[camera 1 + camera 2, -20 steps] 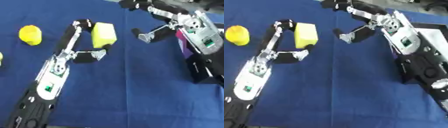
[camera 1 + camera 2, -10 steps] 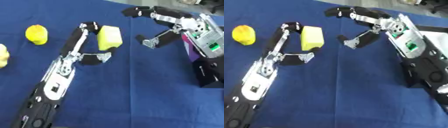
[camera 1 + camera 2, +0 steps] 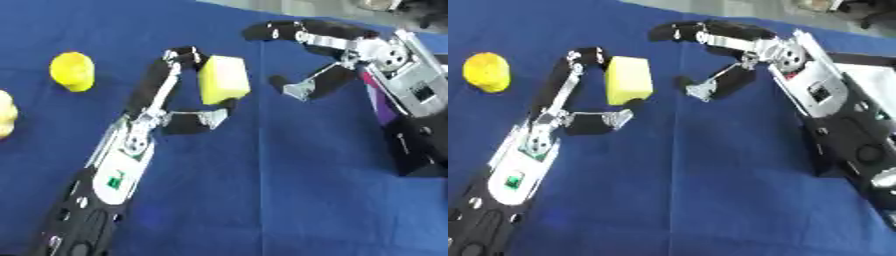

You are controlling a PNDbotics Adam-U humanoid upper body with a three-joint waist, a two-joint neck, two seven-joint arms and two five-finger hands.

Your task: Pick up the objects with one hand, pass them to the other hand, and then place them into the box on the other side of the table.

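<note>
In the left eye view, the robot's left hand [image 3: 179, 95] held a pale yellow block [image 3: 222, 80] above the blue table [image 3: 262, 200], fingers arched over the block's top and the thumb pressed under its lower corner. Just to the block's right, the right hand [image 3: 319, 62] hung with fingers spread and thumb apart, grasping nothing and not touching the block. A round yellow fruit [image 3: 72, 71] lay well to the left on the cloth, and part of another yellow object [image 3: 5, 114] showed at the left edge.

In the right eye view, the same pinch on the block was visible, with a narrow gap between it and the right hand's thumb. A white-floored box [image 3: 872, 87] with a dark rim sat at the right edge, behind the right arm.
</note>
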